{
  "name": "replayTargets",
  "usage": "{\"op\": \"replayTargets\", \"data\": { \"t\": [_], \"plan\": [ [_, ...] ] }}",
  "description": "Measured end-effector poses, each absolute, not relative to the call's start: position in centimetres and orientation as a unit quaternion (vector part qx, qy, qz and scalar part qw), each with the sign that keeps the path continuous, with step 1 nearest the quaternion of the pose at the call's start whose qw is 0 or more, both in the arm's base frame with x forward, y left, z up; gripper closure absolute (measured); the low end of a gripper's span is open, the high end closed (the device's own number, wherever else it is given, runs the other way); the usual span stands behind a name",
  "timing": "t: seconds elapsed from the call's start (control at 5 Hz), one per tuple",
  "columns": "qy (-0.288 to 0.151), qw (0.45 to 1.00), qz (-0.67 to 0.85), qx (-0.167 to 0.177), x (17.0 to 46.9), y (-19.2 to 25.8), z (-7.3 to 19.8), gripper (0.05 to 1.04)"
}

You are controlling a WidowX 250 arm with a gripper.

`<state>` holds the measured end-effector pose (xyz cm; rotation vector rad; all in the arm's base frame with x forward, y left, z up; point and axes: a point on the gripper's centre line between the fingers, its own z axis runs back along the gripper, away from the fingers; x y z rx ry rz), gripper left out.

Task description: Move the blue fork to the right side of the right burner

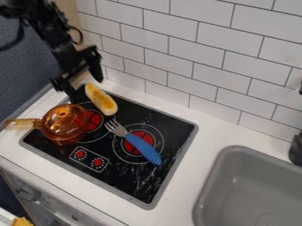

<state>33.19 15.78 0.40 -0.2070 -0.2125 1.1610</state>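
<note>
Fork placement: judged incomplete.
Blue fork (142, 149) lies across right burner (145, 136); gripper (87, 88) open, empty, up and left of burner. Remaining: grasp, lift, set down right of burner.

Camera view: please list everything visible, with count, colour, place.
Long-handled fork: 1, blue, silver, across right burner
Lidded transparent pot: 1, amber, left burner
Elongated bread: 1, golden-brown, stovetop's back left
Ringed burners: 2, red-centred, stovetop
Round knobs: 2, red, stovetop's front
Flat stovetop: 1, black, in counter
Smooth counter: 1, white, around sink
Rounded-corner sink: 1, grey, right
Rectangular tiles: many, white, wall
Unclear item: 1, yellow, bottom left
Unclear items: 2, dark, right edge
Robot arm: 1, black, upper left
Pincer: 1, black, near bread
</note>
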Motion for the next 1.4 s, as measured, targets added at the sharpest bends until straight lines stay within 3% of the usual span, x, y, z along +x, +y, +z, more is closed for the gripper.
{"op": "replayTargets", "data": {
  "t": [0.4, 0.8, 1.0, 1.4],
  "plan": [
    [-0.108, 0.858, 0.490, -0.112, 32.3, 8.9, 0.9, 0.082],
    [-0.104, 0.895, 0.424, -0.093, 32.4, 2.7, 0.1, 0.082],
    [-0.094, 0.905, 0.413, -0.042, 32.1, 1.1, -1.2, 0.082],
    [-0.067, 0.900, 0.431, -0.013, 31.3, 1.9, -3.3, 0.082]
  ]
}}
